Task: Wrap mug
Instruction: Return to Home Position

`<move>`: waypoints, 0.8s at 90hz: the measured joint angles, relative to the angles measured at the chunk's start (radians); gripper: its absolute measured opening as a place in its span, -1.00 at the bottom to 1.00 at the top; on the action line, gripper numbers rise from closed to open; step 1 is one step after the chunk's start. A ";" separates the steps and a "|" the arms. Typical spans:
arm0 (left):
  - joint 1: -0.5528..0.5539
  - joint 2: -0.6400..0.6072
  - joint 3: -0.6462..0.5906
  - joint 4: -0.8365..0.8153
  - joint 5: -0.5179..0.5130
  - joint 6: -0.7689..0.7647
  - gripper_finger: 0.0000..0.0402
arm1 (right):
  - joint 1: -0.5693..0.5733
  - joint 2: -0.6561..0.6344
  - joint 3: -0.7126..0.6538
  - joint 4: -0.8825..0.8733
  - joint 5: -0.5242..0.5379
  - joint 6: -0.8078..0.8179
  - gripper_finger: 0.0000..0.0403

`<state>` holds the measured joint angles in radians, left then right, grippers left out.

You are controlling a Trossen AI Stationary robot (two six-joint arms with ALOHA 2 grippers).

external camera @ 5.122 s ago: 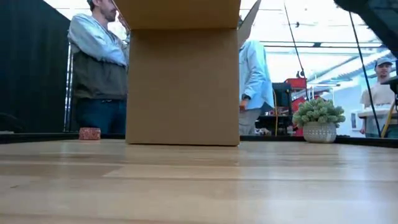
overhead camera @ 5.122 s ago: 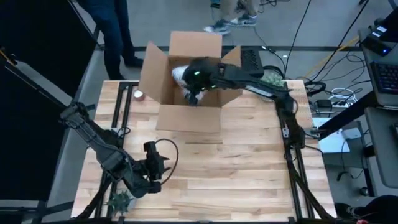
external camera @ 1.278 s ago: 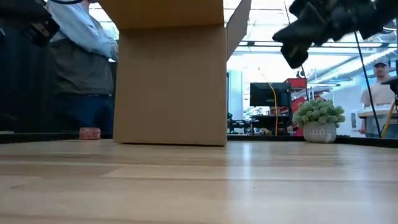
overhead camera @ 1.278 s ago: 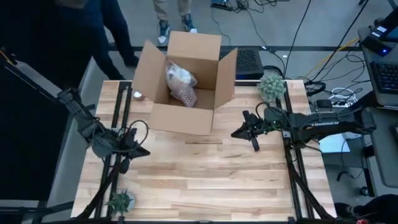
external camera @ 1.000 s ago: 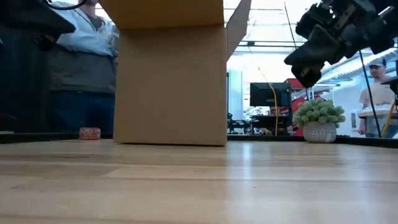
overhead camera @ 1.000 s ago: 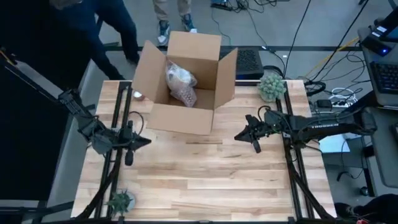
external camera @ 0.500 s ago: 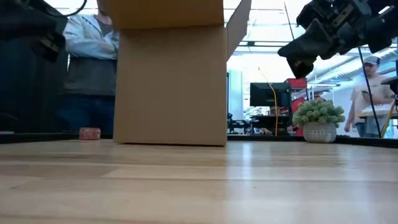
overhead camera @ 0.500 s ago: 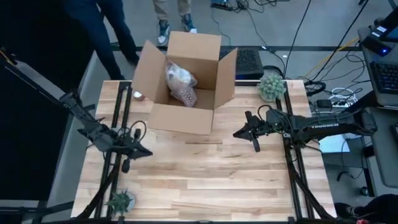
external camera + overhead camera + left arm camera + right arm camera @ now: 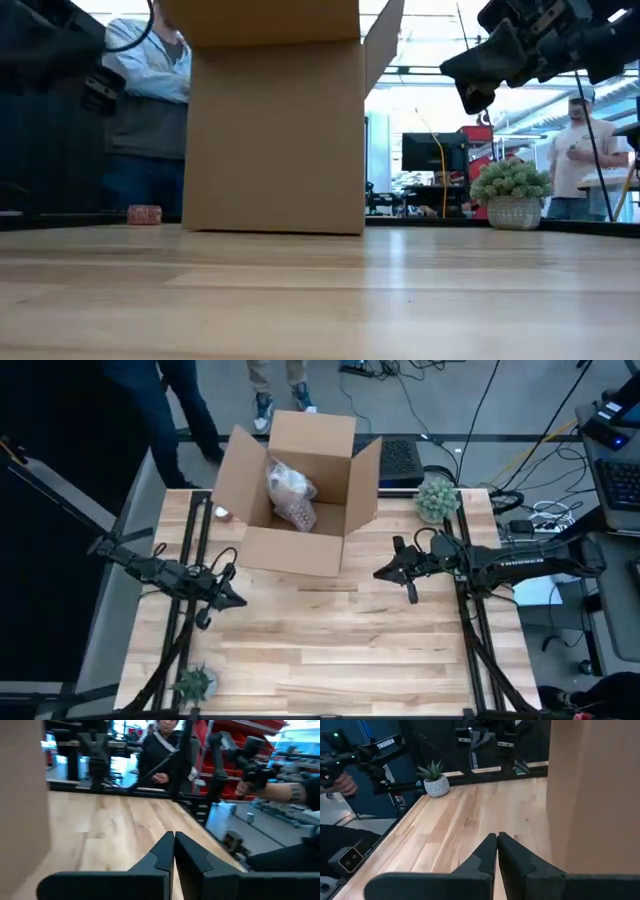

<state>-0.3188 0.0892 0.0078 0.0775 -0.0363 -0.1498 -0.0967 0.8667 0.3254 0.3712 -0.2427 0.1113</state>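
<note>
Brown cardboard box [image 9: 295, 552]; pale wood-grain table [image 9: 340, 650]

Mug [image 9: 287, 487], bundled in clear bubble wrap [image 9: 300, 512], lies inside the open cardboard box [image 9: 297, 552]. It is well apart from left gripper [image 9: 238, 601] and right gripper [image 9: 380, 573].

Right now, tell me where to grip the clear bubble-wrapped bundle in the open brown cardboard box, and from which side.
Probably from straight above: the walls of the open brown cardboard box block every side. Pinch the clear bubble-wrapped bundle across its short width; it lies lengthwise on the box floor.
</note>
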 joint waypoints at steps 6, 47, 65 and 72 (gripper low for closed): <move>0.060 -0.001 0.000 -0.028 0.003 0.003 -1.00 | 0.000 0.013 -0.048 0.079 -0.001 0.011 -1.00; 0.255 0.000 0.000 -0.070 0.053 0.002 -1.00 | -0.051 -0.029 -0.313 0.407 -0.054 0.100 -1.00; 0.261 -0.001 0.000 -0.070 0.051 0.000 -1.00 | -0.142 -0.120 -0.312 0.338 -0.078 0.098 -1.00; 0.261 0.000 0.000 -0.070 0.051 -0.001 -1.00 | -0.170 -0.159 -0.312 0.299 -0.119 0.110 -1.00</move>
<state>-0.0574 0.0891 0.0074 0.0071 0.0151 -0.1510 -0.2671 0.7073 0.0135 0.6699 -0.3620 0.2216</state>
